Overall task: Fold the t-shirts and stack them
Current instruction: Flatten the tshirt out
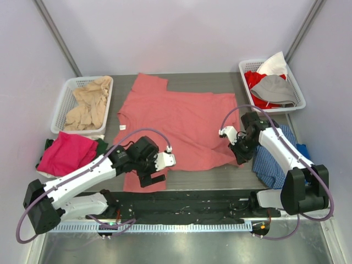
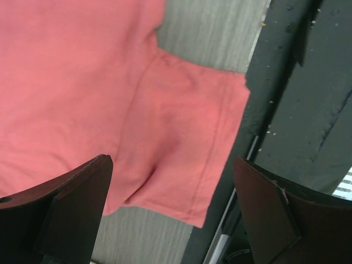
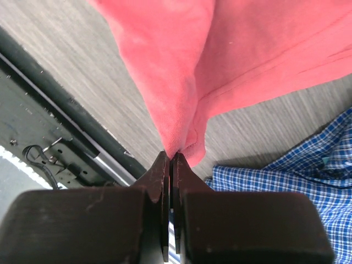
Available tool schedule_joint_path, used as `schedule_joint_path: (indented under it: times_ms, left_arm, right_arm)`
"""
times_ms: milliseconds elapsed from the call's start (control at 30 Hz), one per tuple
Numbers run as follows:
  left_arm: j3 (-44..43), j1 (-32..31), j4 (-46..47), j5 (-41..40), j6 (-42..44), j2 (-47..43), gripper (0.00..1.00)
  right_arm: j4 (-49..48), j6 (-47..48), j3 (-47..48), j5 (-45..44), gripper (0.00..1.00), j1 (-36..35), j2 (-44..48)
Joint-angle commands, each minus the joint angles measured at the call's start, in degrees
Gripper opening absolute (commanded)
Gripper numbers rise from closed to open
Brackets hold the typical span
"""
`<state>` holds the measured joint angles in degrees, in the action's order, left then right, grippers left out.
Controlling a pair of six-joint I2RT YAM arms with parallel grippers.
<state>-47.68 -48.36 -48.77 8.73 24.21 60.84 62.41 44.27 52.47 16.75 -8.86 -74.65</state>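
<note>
A salmon-red t-shirt (image 1: 181, 118) lies spread flat in the middle of the table, neck to the left. My left gripper (image 1: 159, 170) hovers open over its near sleeve (image 2: 187, 137), which lies between the two dark fingers (image 2: 71, 203) with nothing gripped. My right gripper (image 1: 240, 149) is shut on the shirt's near right hem corner (image 3: 181, 126), and the cloth rises bunched from the closed tips (image 3: 172, 158). More t-shirts sit around: a magenta-pink one (image 1: 66, 151) at the left, a beige one (image 1: 88, 102) in the left basket, a red (image 1: 258, 82) one in the right basket.
A white basket (image 1: 61, 107) stands at the back left, another (image 1: 245, 66) at the back right. A blue checked cloth (image 1: 275, 159) lies beside my right arm and shows in the right wrist view (image 3: 291, 176). A dark rail (image 1: 181, 201) runs along the near table edge.
</note>
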Motion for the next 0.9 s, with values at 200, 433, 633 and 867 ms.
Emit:
schedule_joint_path:
  times_ms: [200,433,633,867]
  left_arm:
    - [2.3,-8.1,9.1,-2.2,-4.6,4.9,0.95]
    - [3.3,-9.0,12.7,0.4,-1.5,10.2,0.93]
    - [5.5,-11.6,15.5,1.5,-1.1,13.9,0.93]
    - [7.9,-13.6,20.0,-0.6,-0.1,17.5,0.92]
  right_arm:
    - [-4.1,-3.3,1.9,-3.0,0.01,-0.6,-1.1]
    - [-4.6,-4.6,2.4,-3.9,0.01,-0.9,-1.9]
    - [-4.8,-5.2,2.2,-5.1,0.01,-1.1,-2.3]
    - [-5.3,-5.3,2.1,-5.5,0.01,-1.1,-2.5]
